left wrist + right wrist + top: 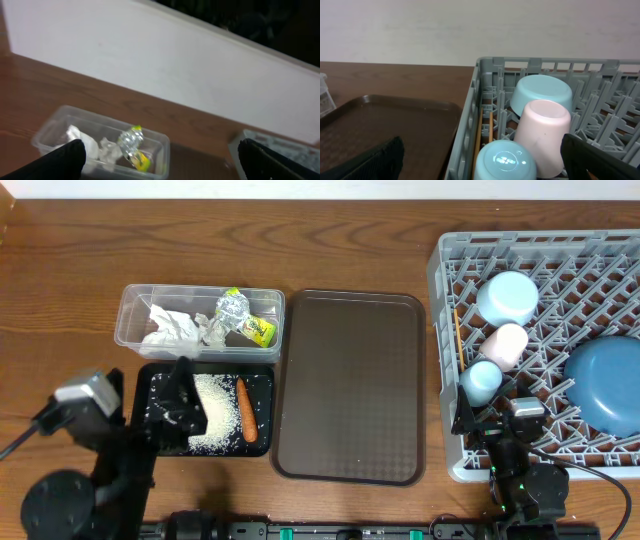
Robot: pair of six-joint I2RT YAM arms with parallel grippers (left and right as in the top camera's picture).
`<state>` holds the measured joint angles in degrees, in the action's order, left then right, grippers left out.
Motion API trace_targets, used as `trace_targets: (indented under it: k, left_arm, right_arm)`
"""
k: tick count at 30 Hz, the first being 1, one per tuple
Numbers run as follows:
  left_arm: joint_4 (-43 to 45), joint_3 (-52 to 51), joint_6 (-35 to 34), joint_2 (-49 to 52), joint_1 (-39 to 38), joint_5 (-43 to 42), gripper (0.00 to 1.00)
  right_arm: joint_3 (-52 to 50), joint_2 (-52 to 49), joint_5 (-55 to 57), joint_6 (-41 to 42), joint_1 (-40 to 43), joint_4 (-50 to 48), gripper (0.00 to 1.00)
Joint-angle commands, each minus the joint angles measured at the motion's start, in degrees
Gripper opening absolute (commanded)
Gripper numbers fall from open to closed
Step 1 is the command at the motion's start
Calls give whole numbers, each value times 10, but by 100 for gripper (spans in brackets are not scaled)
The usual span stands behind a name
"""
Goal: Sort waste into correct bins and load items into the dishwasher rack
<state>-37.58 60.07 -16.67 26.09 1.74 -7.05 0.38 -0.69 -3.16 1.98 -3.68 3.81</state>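
Observation:
The clear tub (pixel 130 298) holds white napkins (pixel 172 328), silver foil (pixel 231 308) and a yellow-green wrapper (pixel 262 331). Rice (pixel 212 415) and a carrot (pixel 245 410) lie in the black tray (pixel 262 383). My left gripper (pixel 175 398) hovers open over that tray's left end, holding nothing. In the grey rack (pixel 530 238) sit a pale bowl (pixel 507 297), pink cup (pixel 505 345), light blue cup (pixel 482 380) and dark blue plate (pixel 605 385). My right gripper (pixel 495 412) stands open at the rack's near-left corner, just in front of the blue cup (pixel 505 160).
A flat brown serving tray (pixel 350 385) lies between the bins and the rack. A wooden stick (pixel 491 127) stands along the rack's left wall. A white wall (pixel 150 60) runs behind the table.

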Motion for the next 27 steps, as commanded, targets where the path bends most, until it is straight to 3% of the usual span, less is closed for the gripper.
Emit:
trace_targets:
  k: [1, 12, 19, 27]
  left_arm:
    - [-2, -7, 3, -26, 2, 39, 100]
    - [-28, -36, 3, -87, 2, 41, 100]
    - [-28, -142, 3, -123, 2, 41, 100]
    - [-113, -270, 3, -160, 2, 42, 100]
  right_arm:
    - [-1, 4, 3, 5, -16, 3, 99]
    - [-1, 4, 4, 5, -16, 3, 99]
    - [-1, 4, 4, 5, -16, 3, 99]
    - [-1, 4, 4, 5, -16, 3, 99]
